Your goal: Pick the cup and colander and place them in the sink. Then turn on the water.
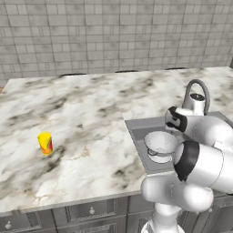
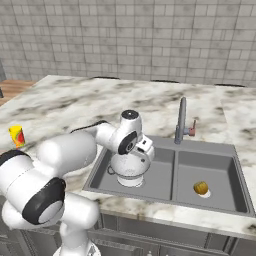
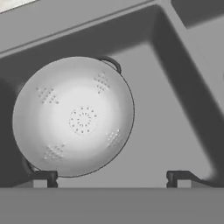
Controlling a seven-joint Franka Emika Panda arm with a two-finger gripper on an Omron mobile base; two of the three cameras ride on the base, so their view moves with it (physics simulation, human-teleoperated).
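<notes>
The hand (image 3: 112, 178) hung above the left basin of the sink (image 2: 165, 192), its two dark fingertips (image 3: 43, 177) spread wide at the bottom of the hand view and pinching nothing. Just above and between them in that view lay the colander (image 3: 73, 116), a white perforated bowl resting upright on the basin floor, apart from both tips, with one dark handle showing at its upper right rim.

In the right base view the colander (image 2: 130, 172) sat at centre frame in the near left basin, partly covered by the robot's wrist. In the left base view it (image 1: 160, 144) showed at centre right, inside the grey sink (image 1: 136, 129), with the white arm folded over the frame's lower right.

The arched grey faucet (image 2: 181, 121) stood at the sink's back edge, right of centre in the right base view; whether any stream ran from its spout could not be made out. A round yellowish-brown ball (image 2: 201, 188) lay in the right basin, at the lower right.

The cup (image 1: 45, 143), yellow with a red-orange patch, stood upright on the marble worktop (image 1: 91, 113) at the left of the left base view, well apart from the sink.
</notes>
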